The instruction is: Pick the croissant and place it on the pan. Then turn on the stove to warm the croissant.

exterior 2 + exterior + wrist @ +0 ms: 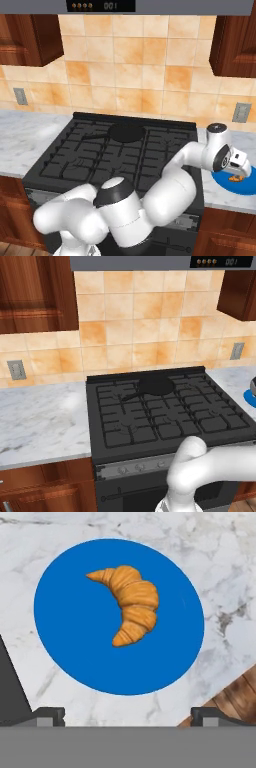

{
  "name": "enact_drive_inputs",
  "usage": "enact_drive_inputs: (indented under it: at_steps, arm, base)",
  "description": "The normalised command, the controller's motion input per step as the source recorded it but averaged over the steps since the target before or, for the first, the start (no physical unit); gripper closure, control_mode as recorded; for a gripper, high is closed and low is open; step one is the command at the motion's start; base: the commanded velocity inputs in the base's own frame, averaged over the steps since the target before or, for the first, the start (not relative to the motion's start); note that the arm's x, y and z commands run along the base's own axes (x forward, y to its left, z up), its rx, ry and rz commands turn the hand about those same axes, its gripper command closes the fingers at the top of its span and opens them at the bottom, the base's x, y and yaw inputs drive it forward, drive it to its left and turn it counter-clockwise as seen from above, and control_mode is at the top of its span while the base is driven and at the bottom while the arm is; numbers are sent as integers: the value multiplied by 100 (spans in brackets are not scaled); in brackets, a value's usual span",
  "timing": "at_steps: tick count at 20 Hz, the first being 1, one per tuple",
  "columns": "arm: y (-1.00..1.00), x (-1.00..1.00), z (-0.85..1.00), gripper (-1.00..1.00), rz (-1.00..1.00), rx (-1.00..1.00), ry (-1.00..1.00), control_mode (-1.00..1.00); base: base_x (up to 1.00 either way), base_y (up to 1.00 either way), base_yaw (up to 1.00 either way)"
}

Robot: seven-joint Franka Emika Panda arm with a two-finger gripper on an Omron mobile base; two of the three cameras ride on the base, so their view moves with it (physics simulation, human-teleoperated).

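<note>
— Golden-orange, ridged crescent croissant (pixel 129 604) lies on a flat round blue plate (pixel 65 612) on the white marble surface (pixel 220 557), right of the black gas stove (pixel 165 416). White robot hand (pixel 128 714) hovers above, fingers spread wide, holding nothing.

— The risk?

— Probably closing across the curved tips: the pastry could twist free short of the small black round pan (pixel 156 386).

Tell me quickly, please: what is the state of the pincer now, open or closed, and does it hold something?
Pincer: open and holding nothing, hanging above the golden-orange crescent croissant that lies on the round blue plate.
</note>
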Motion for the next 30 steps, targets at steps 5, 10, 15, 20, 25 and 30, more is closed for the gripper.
enact_drive_inputs:
  at_steps: [5, 10, 15, 20, 25, 30]
  arm:
    - [-21, 18, -13, -100, -2, 0, 4, -100]
    - [-29, 21, -12, -100, -1, 1, 4, -100]
    - [-24, 19, -17, -100, 0, 1, 5, -100]
    - [-21, 15, -18, -100, 0, 1, 4, -100]
    - [-22, 15, -15, -100, 0, 2, 1, -100]
    - [-20, 15, -18, -100, 0, 6, 0, -100]
  base:
    - [0, 0, 0]
    - [0, 0, 0]
    - [0, 0, 0]
    - [0, 0, 0]
    - [0, 0, 0]
    - [0, 0, 0]
